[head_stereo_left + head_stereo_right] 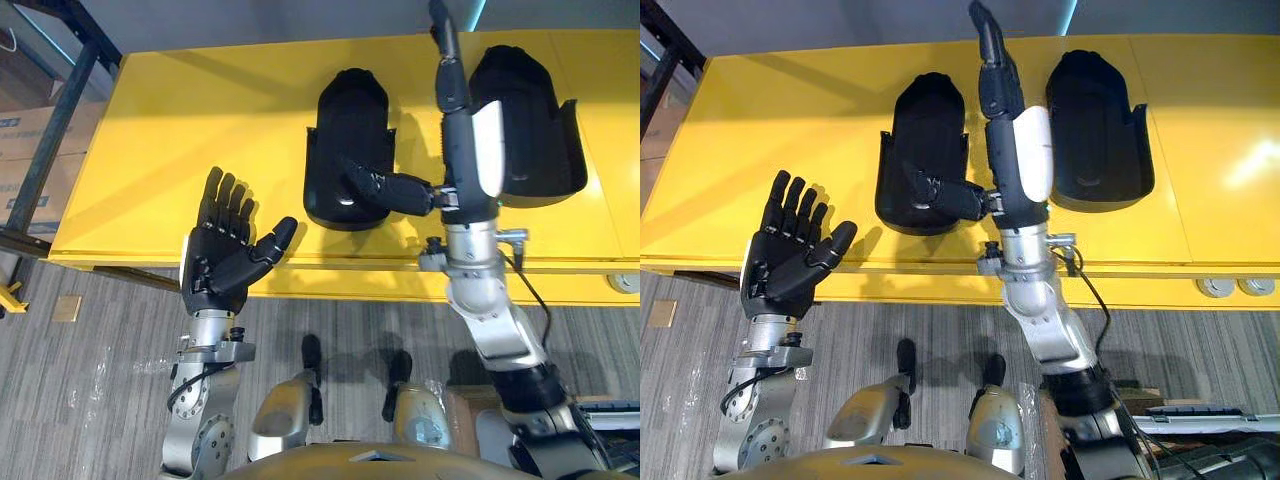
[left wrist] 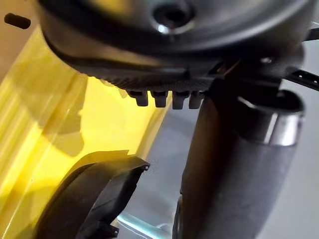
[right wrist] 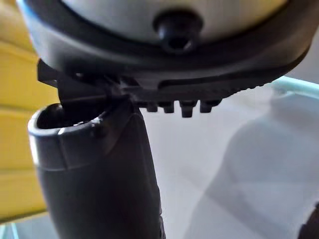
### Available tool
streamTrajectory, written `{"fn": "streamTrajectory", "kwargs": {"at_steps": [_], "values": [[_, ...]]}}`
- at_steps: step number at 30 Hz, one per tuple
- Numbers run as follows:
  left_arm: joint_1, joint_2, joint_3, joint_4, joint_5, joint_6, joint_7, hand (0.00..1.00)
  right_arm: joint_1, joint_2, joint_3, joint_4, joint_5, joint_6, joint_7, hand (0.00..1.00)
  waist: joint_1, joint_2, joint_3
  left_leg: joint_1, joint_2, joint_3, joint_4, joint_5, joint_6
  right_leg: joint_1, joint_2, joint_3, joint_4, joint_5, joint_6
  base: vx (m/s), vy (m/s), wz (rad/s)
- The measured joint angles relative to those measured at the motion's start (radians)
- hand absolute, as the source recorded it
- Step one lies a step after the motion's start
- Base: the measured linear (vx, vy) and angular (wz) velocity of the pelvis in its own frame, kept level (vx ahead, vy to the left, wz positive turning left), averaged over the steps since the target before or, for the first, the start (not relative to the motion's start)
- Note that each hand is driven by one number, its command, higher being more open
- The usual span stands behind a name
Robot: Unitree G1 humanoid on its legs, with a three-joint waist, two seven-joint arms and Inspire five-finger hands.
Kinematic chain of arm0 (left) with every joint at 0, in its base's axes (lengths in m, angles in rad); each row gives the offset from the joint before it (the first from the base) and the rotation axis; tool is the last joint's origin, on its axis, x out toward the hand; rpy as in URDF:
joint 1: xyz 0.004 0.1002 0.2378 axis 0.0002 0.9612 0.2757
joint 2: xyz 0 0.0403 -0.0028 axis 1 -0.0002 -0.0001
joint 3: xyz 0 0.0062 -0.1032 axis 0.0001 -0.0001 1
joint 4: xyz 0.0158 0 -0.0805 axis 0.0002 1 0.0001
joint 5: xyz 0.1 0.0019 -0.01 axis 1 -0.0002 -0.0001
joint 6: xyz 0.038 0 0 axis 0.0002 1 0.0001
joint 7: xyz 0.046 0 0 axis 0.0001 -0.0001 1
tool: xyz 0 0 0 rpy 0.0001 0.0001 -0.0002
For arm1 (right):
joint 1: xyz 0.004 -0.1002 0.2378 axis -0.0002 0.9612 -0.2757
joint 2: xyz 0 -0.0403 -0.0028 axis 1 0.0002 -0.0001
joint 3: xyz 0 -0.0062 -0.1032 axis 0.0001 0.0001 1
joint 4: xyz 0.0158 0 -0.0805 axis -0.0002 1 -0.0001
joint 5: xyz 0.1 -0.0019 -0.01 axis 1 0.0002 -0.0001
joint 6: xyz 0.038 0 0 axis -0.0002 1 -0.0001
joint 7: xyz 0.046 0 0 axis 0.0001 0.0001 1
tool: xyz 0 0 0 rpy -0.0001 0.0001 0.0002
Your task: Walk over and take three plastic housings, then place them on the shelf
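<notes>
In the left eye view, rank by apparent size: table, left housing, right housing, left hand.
1. Table.
2. Right housing and left housing: alike; the right one is partly hidden.
3. Left hand: slightly smaller, but nearer the camera, so unsure.

A workshop: black plastic housings [image 1: 350,120] on a yellow workbench [image 1: 200,120], a steel rack [image 1: 60,120] and cardboard boxes [image 1: 25,150] beside it.
</notes>
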Motion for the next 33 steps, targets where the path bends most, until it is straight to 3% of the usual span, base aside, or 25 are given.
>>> {"fn": "streamTrajectory", "kwargs": {"at_steps": [4,6,10,16,19,25,29,33], "values": [[0.021,0.002,0.003,-0.001,0.000,0.001,0.000,1.00,0.088,-0.002,-0.026,-0.073,0.118,-0.069,0.094,1.00,-0.015,-0.025,-0.005,0.006,0.010,0.023,0.017,-0.024,-0.003,0.012,0.011,0.021,-0.022,0.005,0.006,0.02,-0.005,-0.17],[0.021,0.004,0.003,-0.001,0.000,0.006,-0.001,1.00,0.136,-0.002,-0.035,-0.090,0.250,-0.102,0.222,1.00,-0.018,-0.038,-0.005,0.001,0.015,0.028,0.036,-0.040,-0.004,0.015,0.015,0.025,-0.025,0.005,0.006,0.03,-0.015,-0.13],[0.021,0.009,0.009,-0.007,0.001,0.007,-0.001,1.00,0.195,-0.005,-0.030,-0.107,0.418,-0.105,0.473,1.00,-0.015,-0.050,-0.009,-0.028,0.023,0.027,0.089,-0.065,-0.001,0.015,0.019,0.025,-0.030,0.007,0.007,0.02,-0.002,0.01],[0.024,0.029,0.033,-0.008,0.001,0.005,0.018,1.00,0.285,-0.018,0.042,-0.107,0.504,-0.060,0.653,1.00,-0.012,-0.063,-0.014,-0.046,0.028,0.028,0.142,-0.103,-0.001,0.023,0.018,0.027,-0.031,0.007,0.007,0.03,0.003,0.00],[0.041,0.030,0.047,-0.020,-0.020,-0.023,0.043,1.00,0.324,-0.032,0.087,-0.103,0.478,-0.055,0.658,1.00,-0.008,-0.071,-0.017,-0.050,0.029,0.036,0.155,-0.126,0.001,0.026,0.019,0.035,-0.038,0.007,0.008,-0.01,0.013,-0.08],[0.063,0.026,0.088,-0.090,-0.126,-0.188,0.021,1.00,0.332,-0.032,0.119,-0.010,0.364,-0.059,0.598,1.00,-0.011,-0.079,-0.022,-0.059,0.031,0.039,0.173,-0.136,0.000,0.025,0.019,0.039,-0.038,0.007,0.008,0.00,0.002,-0.02],[0.063,0.013,0.137,-0.141,-0.180,-0.273,-0.039,1.00,0.329,-0.022,0.129,0.035,0.157,-0.073,0.427,1.00,-0.003,-0.079,-0.022,-0.060,0.030,0.038,0.173,-0.135,-0.004,0.025,0.019,0.039,-0.040,0.007,0.008,0.00,0.000,0.00],[0.062,0.002,0.140,-0.170,-0.195,-0.286,-0.053,1.00,0.325,0.004,0.128,0.045,-0.035,-0.078,0.252,1.00,0.005,-0.079,-0.022,-0.062,0.029,0.036,0.173,-0.134,-0.004,0.023,0.019,0.037,-0.041,0.007,0.007,0.00,-0.001,0.01]]}}
